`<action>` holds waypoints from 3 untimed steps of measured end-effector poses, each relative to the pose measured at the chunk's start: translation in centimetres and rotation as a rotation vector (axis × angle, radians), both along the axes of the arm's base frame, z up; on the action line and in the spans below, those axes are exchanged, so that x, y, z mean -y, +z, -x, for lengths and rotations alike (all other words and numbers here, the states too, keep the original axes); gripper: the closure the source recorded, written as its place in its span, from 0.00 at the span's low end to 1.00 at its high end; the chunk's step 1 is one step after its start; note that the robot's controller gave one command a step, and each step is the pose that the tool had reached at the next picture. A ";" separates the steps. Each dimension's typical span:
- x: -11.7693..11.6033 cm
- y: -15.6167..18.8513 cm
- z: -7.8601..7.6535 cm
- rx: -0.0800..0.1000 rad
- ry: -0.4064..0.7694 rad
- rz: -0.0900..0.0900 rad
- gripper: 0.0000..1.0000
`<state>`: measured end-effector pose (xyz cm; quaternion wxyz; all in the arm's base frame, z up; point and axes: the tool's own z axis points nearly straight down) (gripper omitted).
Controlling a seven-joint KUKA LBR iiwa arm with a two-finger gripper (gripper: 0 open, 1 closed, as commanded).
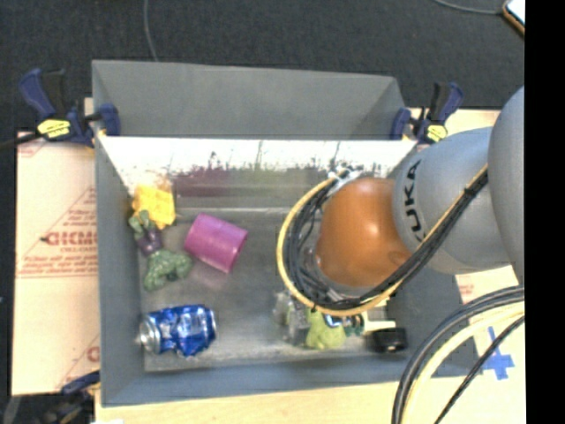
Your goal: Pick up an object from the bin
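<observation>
The end effector (305, 319) sits low in the front right corner of the grey metal bin (247, 95), under the robot's smooth orange dome cover (353, 232). It is right against a lumpy, soft-looking yellow-green object (325, 335) with a small black piece (386, 339) beside it, but I cannot tell whether it is clenched or released. Well to the left lie a smooth magenta plastic cup (214, 242) on its side, a crushed blue metal can (179, 329), a knobbly green figure (165, 268) and a blocky yellow toy (154, 205).

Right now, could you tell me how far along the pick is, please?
Done: the approach; the gripper sits low in the bin's near-right corner. In hand: it is at a yellow-green lump beside a small black thing; a grip cannot be confirmed. Left: lifting out. The pink cup and blue can lie apart, left.
</observation>
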<state>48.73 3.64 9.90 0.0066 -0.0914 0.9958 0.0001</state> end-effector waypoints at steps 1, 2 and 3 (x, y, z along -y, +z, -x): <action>-1.6 2.8 -0.5 0.009 0.076 0.000 1.00; -0.2 0.4 -0.2 0.001 -0.071 -0.002 1.00; -0.4 -0.9 -2.2 0.013 0.096 -0.001 1.00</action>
